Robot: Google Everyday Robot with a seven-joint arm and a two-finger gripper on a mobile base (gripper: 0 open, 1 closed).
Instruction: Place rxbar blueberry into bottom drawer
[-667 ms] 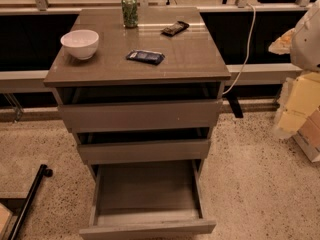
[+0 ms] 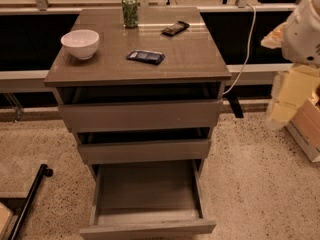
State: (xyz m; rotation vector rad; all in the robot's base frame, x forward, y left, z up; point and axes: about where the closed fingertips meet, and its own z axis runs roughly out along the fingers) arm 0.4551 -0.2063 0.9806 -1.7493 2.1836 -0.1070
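Note:
The rxbar blueberry (image 2: 145,57), a flat dark blue bar, lies on the cabinet top (image 2: 190,64) near its middle. The bottom drawer (image 2: 147,228) is pulled out towards me, and its grey inside holds nothing. The two drawers above it stand slightly ajar. My arm, white and pale yellow, hangs at the right edge beside the cabinet. The gripper (image 2: 278,115) is at its lower end, well to the right of the cabinet and above its top, touching nothing.
A white bowl (image 2: 80,43) sits at the top's left. A green can (image 2: 130,11) and a black-wrapped bar (image 2: 175,28) are at the back. A white cable (image 2: 245,54) hangs to the right. A cardboard box (image 2: 307,129) and a black bar (image 2: 30,199) lie on the floor.

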